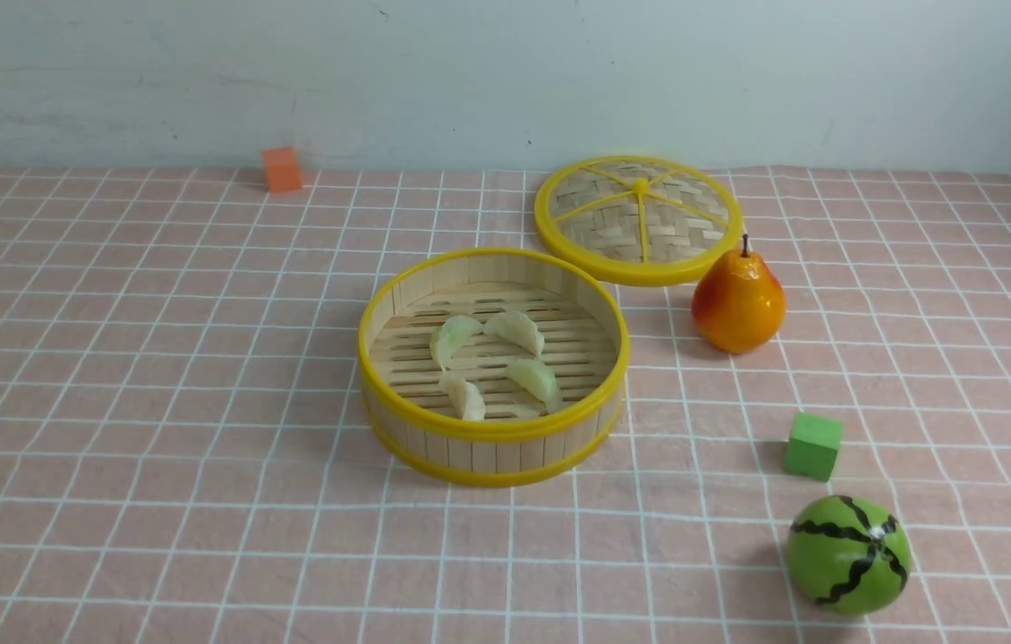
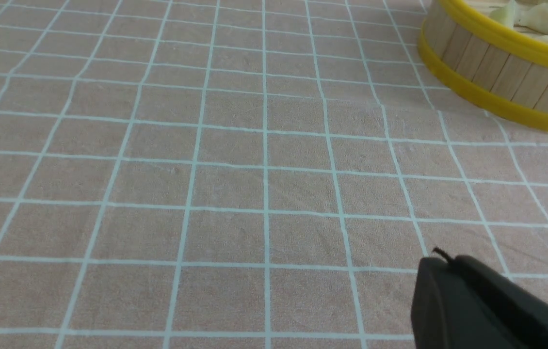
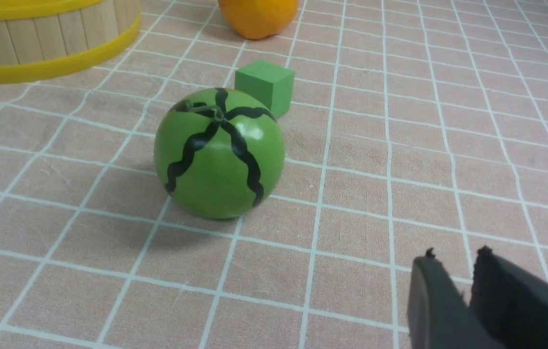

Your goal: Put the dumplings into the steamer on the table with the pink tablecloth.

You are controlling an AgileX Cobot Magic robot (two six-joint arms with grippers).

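Lying inside the steamer [image 1: 493, 456], four dumplings [image 1: 514, 332] are partly cut off in the left wrist view, well apart from both tools; left tool [image 2: 441, 257] together, right tool [image 3: 457, 257] slightly apart, bodies cropped

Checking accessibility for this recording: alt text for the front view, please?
Four pale, pleated toy dumplings lie inside a round, yellow-rimmed bamboo steamer. Behind it rests its woven lid, with an orange pear, green cube and striped green toy watermelon to the right.
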